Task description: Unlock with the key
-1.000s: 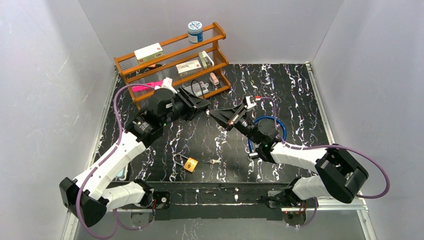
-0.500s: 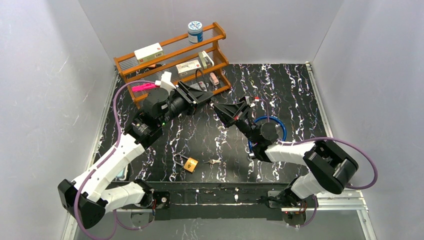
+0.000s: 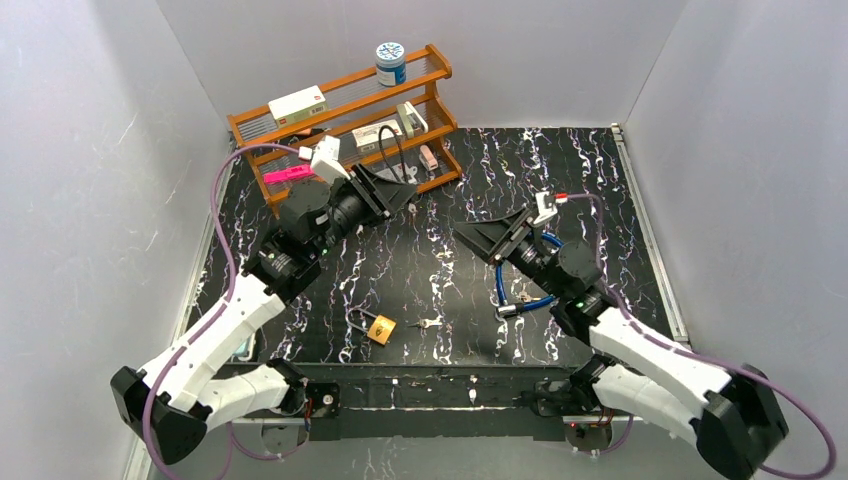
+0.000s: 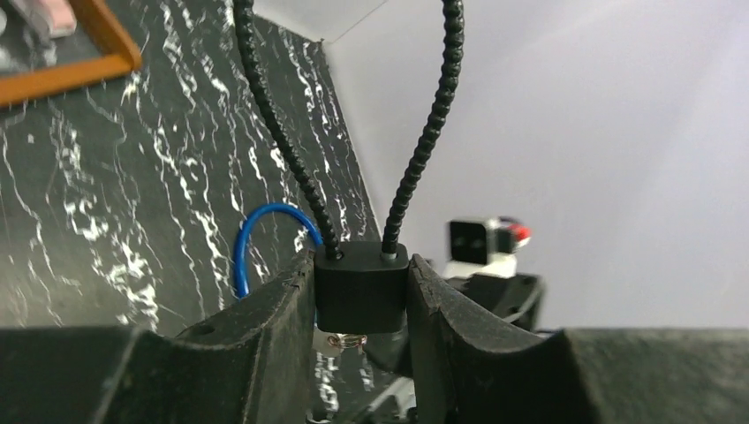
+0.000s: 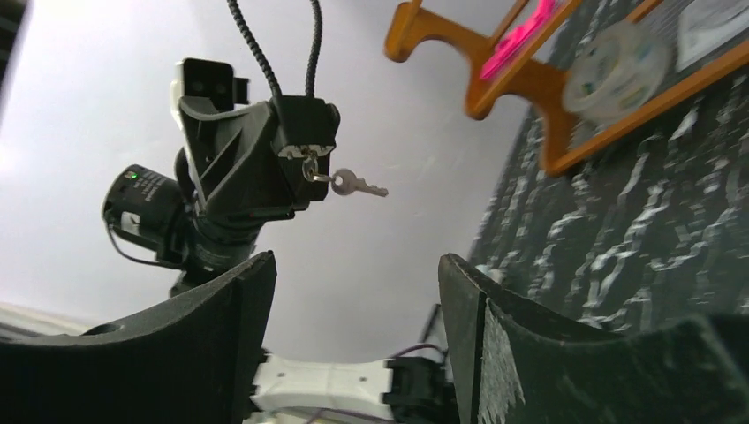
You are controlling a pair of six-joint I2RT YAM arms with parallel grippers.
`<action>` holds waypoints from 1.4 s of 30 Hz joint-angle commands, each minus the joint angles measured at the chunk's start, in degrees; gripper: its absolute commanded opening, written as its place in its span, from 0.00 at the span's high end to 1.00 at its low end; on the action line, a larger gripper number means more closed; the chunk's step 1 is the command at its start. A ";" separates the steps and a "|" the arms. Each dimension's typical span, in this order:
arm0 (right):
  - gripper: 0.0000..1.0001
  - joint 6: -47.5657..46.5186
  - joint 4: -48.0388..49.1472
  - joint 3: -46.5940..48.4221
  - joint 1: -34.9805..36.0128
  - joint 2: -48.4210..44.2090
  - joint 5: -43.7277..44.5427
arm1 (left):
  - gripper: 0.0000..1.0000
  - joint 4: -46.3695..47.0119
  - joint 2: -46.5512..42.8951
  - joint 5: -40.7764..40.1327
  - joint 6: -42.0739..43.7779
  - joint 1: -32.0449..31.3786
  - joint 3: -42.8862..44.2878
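The black lock [image 4: 361, 288] is up in the air over the far left part of the desk [image 3: 590, 180], just in front of the rack [image 3: 350, 102]. The left pincer [image 4: 360, 296] squeezes the lock's body from both sides. Its black bendy cable [image 4: 419, 150] loops up from the top of the lock. A small silver key [image 5: 358, 184] sticks out of the lock's underside, and it points toward the right pincer [image 5: 353, 265]. The right pincer is wide open with nothing in it. It is over the middle of the desk and does not touch the key. Down on the desk, a gold lock [image 3: 381, 328] lies close to the near edge, a bit left of the middle. Another small key [image 3: 428, 323] lies just beside it. A blue cable [image 3: 497, 285] lies toward the right side, partly under the right arm. The rack is wooden and sits in the far left corner. A round jar [image 3: 390, 63] is on its top shelf with a white box [image 3: 297, 105], and a pink thing [image 3: 290, 173] is lower down.
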 commanded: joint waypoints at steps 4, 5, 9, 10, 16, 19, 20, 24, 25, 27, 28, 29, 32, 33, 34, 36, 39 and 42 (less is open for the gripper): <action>0.24 -34.84 -41.28 18.09 -0.22 -8.61 8.62 | 1.00 21.14 -4.27 12.33 29.97 -0.24 -8.16; 0.25 -37.35 -43.51 20.34 -0.18 -8.45 9.59 | 1.00 23.41 -4.22 14.70 32.87 -0.30 -9.01; 0.25 -47.61 -46.95 28.88 -0.13 -6.48 5.23 | 1.00 29.59 -3.49 22.22 43.18 -0.27 -10.49; 0.25 -49.95 -47.24 31.46 -0.16 -5.69 3.91 | 1.00 29.84 -3.06 23.72 46.08 -0.23 -10.06; 0.26 -61.77 -50.86 40.02 -0.15 -1.29 -3.38 | 1.00 30.07 -0.94 35.57 57.97 -0.23 -8.28; 0.32 -63.42 -49.06 40.10 -0.14 -1.70 -3.37 | 1.00 29.89 -1.08 39.46 61.83 -0.24 -8.26; 0.33 -63.60 -48.12 39.65 -0.18 -2.00 -3.83 | 1.00 29.89 -1.24 41.14 62.60 -0.31 -8.33; 0.30 -65.68 -44.99 37.51 -0.15 -3.77 -12.51 | 1.00 29.75 -2.79 46.75 64.98 -0.32 -8.86; 0.29 -65.84 -44.82 37.13 -0.20 -4.01 -12.92 | 1.00 29.76 -3.13 47.14 65.00 -0.32 -8.92; 0.28 -66.00 -44.41 36.39 -0.16 -4.55 -12.98 | 1.00 29.35 -3.69 47.24 65.33 -0.31 -9.21; 0.29 -66.00 -44.01 36.01 -0.12 -4.78 -12.91 | 1.00 29.28 -3.77 47.47 65.30 -0.32 -9.27; 0.29 -66.00 -43.59 35.62 -0.08 -5.02 -12.89 | 1.00 29.27 -3.73 47.89 65.16 -0.32 -9.25; 0.31 -65.46 -41.60 34.62 -0.15 -5.14 -13.51 | 1.00 29.23 -3.32 49.07 64.26 -0.32 -9.03; 0.31 -65.09 -40.49 34.45 -0.14 -4.96 -13.98 | 1.00 29.28 -3.05 49.47 63.82 -0.32 -8.99; 0.32 -64.77 -39.40 34.37 -0.14 -4.62 -14.62 | 1.00 29.27 -2.92 50.07 63.56 -0.32 -9.03; 0.32 -63.82 -37.44 34.73 -0.10 -3.48 -16.18 | 1.00 29.24 -2.77 50.30 63.11 -0.32 -9.09; 0.38 -62.96 -36.74 35.79 -0.14 -1.42 -18.17 | 1.00 29.31 -2.66 48.25 61.35 -0.32 -8.58; 0.45 -63.43 -39.48 36.31 -0.13 -1.23 -16.97 | 1.00 29.89 -1.97 41.50 56.20 -0.39 -7.68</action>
